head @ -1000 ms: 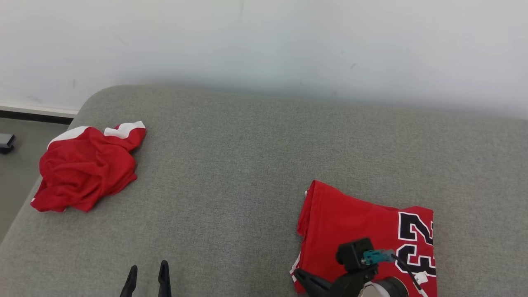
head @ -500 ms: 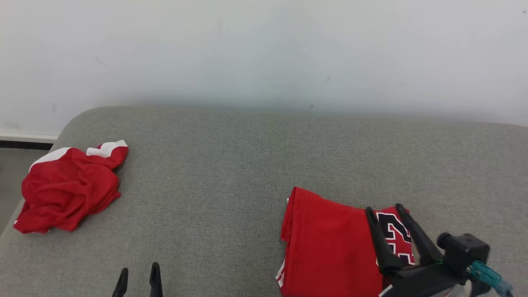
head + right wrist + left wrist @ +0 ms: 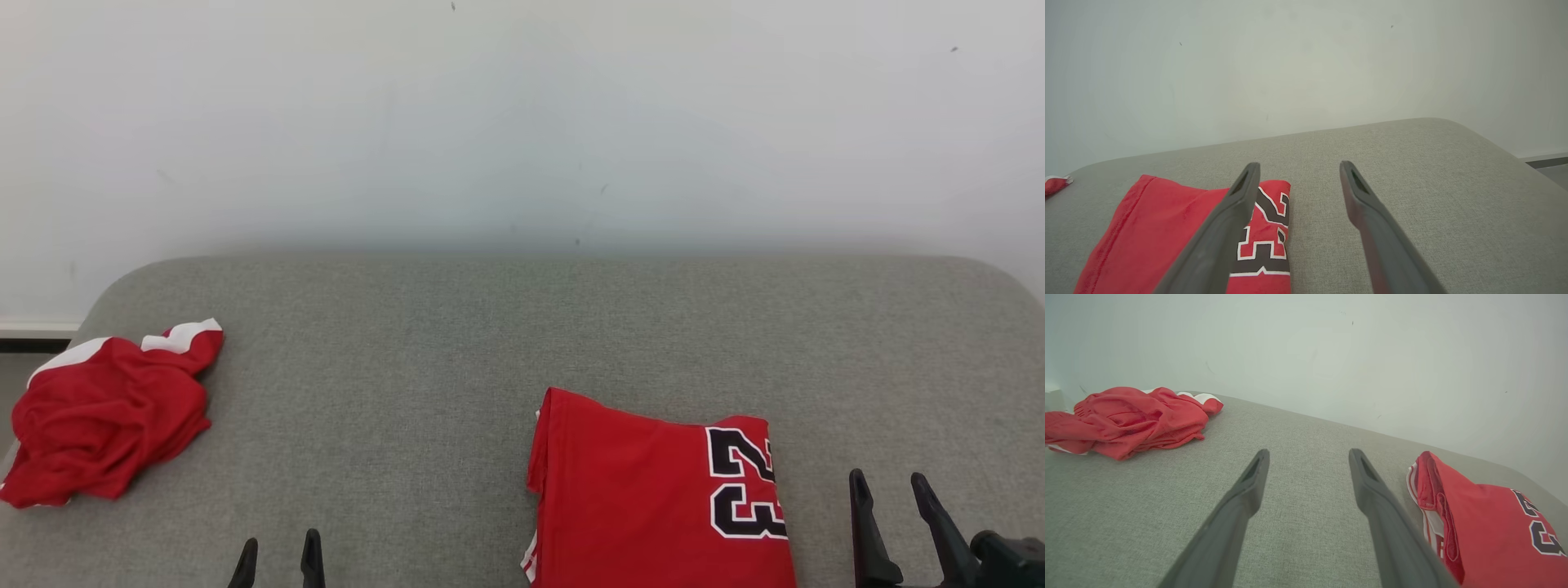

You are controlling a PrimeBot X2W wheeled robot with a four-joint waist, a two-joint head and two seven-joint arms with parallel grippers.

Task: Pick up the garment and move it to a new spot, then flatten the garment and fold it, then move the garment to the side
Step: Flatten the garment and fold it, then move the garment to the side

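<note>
A folded red garment [image 3: 645, 490] with a black "23" lies flat on the grey cushion [image 3: 490, 351], right of the middle; it also shows in the left wrist view [image 3: 1486, 522] and the right wrist view [image 3: 1167, 228]. My right gripper [image 3: 887, 478] stands open to the right of it, clear of the cloth, with nothing between its fingers [image 3: 1299, 165]. My left gripper [image 3: 277, 541] is open and empty at the near edge, over bare cushion [image 3: 1308, 453]. A second red garment [image 3: 106, 408] with white trim lies crumpled at the far left [image 3: 1126, 420].
A pale wall [image 3: 522, 122] runs close behind the cushion. The cushion's rounded left corner drops to the floor beside the crumpled garment. Its right end [image 3: 1494, 143] falls away to the floor [image 3: 1551, 167]. Bare cushion lies between the two garments.
My right gripper has opened, let go of the folded garment and drawn back to its right side. The head camera has tilted and turned, shifting the whole picture. The left gripper holds still.
</note>
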